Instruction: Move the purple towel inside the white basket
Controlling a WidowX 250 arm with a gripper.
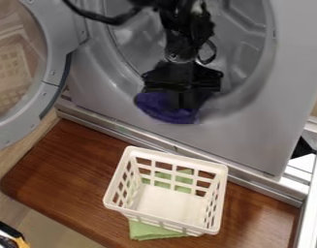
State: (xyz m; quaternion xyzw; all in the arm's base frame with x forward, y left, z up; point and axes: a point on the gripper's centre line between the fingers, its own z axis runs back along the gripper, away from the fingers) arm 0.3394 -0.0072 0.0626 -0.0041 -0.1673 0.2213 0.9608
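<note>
The black gripper [184, 102] hangs at the round mouth of a front-loading washing machine [245, 138], in front of the lower part of the drum [242, 43]. It is grasping the purple towel. The purple towel [162, 109] is bunched right against the gripper, just below it and mostly to its left in the view, at the lower rim of the drum opening; part of the towel is hidden behind the gripper. Below the gripper and the towel, well apart from both, the white basket [215, 201] stands upright with its open top facing up. Under the basket is a green cloth [150, 232], which juts out along the near side and shows through the slots of the far side. The basket and cloth are on a brown wooden board [63, 164], below the gripper and in front of the machine. To the gripper's left in the view, the machine's round door [54, 72] stands open.
</note>
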